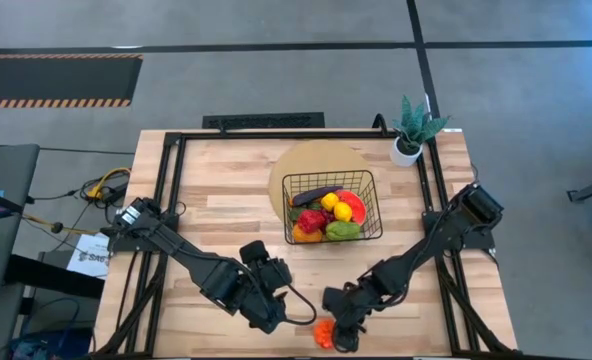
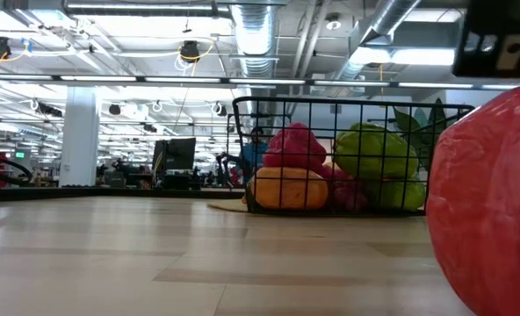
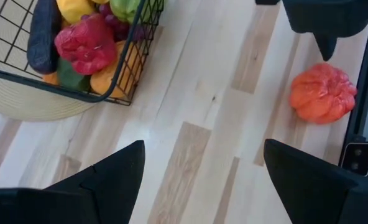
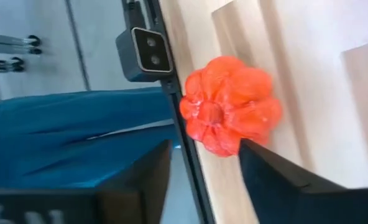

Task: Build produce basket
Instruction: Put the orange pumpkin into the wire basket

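My right jaws [image 1: 338,335] hang over the near edge of the worktop [image 1: 216,215], right above the last loose piece of produce — an orange-red ribbed pepper [image 1: 323,333] lying by the worktop's front rail. From my right wrist the pepper [image 4: 229,106] sits just ahead of the two fingers, stem end turned toward me, one finger already close beside its flank and the other standing off over the rail side. The jaws are parted around nothing yet; the pepper is not gripped. It is squat and roundish, with no long axis to line up on, so the move turns on dropping straight down until it lies between the fingers.

My left jaws [image 1: 268,310] wait spread wide and empty, a little to the left — near, but the right arm is plainly closer.

The basket [image 1: 331,206] stands mid-worktop on its round tan mat [image 1: 306,160], well apart from the pepper and already holding most of the produce.
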Controlling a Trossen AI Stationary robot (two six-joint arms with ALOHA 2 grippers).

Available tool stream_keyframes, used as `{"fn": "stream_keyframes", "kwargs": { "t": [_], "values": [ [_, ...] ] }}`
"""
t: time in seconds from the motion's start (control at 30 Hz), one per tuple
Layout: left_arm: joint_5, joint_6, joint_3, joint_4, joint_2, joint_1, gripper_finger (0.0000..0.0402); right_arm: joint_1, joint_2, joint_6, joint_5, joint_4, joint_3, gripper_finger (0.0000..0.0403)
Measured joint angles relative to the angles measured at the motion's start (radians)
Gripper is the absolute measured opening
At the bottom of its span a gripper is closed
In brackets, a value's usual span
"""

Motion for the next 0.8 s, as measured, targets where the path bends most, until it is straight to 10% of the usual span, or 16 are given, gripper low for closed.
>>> {"fn": "stream_keyframes", "kwargs": {
  "t": [0.33,0.8],
  "values": [
    [-0.001,0.014,0.0,-0.039,0.0,-0.002,0.0314,0.006,-0.072,-0.107,0.221,-0.532,0.257,0.0013],
    [-0.004,-0.009,0.0,-0.049,-0.001,-0.007,0.0264,0.136,-0.253,0.146,0.615,-1.052,0.473,0.0007]
  ]
}}
